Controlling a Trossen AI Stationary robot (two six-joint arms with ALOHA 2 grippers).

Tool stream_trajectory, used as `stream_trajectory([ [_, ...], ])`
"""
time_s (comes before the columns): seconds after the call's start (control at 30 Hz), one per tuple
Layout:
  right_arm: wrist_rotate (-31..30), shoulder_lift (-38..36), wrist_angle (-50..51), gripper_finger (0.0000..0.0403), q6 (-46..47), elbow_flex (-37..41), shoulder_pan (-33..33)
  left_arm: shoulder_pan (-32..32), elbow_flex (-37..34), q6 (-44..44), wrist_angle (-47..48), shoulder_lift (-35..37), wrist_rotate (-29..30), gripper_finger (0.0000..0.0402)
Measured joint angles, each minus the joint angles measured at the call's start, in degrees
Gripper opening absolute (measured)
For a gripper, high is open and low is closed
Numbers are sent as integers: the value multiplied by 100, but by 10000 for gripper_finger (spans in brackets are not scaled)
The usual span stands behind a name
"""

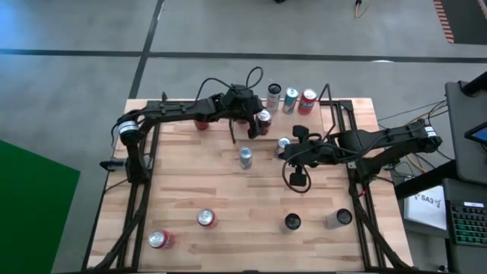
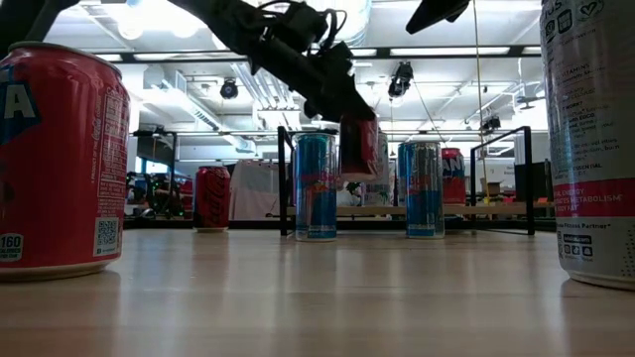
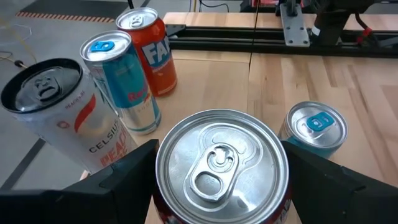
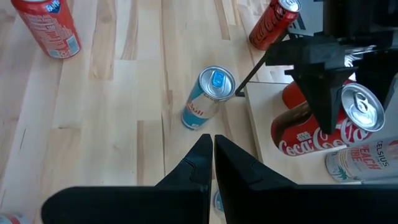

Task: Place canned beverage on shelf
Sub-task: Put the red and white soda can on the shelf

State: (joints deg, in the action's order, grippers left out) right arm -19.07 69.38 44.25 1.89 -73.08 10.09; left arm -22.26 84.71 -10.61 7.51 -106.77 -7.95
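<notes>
Left pincer [image 1: 257, 124] clamped around a red cola can [image 1: 263, 122] above the shelf [image 1: 327, 114]; right pincer [image 1: 283, 153] clenched empty.

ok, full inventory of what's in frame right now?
table: 1, light plank wood
shelf: 1, light board with black rails, far side of the table
standing shelf cans: 4; white, blue-silver, orange-red, in a row, plus a red one behind the left gripper
held cola can: 1, red, lifted over the shelf
second cola can: 1, red, far side, under the left arm
slim blue cans: 2, mid-table
near-edge cans: 4; red, red-white, black, silver
left gripper: closed on the held cola can
right gripper: shut, empty, over mid-table
</notes>
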Motion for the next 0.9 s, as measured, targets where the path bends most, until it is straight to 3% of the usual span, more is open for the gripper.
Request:
stream_trajectory([
  [0.9, -2, 0, -28, 9, 2, 0, 0, 35, -686, 351, -1129, -10, 170, 288],
])
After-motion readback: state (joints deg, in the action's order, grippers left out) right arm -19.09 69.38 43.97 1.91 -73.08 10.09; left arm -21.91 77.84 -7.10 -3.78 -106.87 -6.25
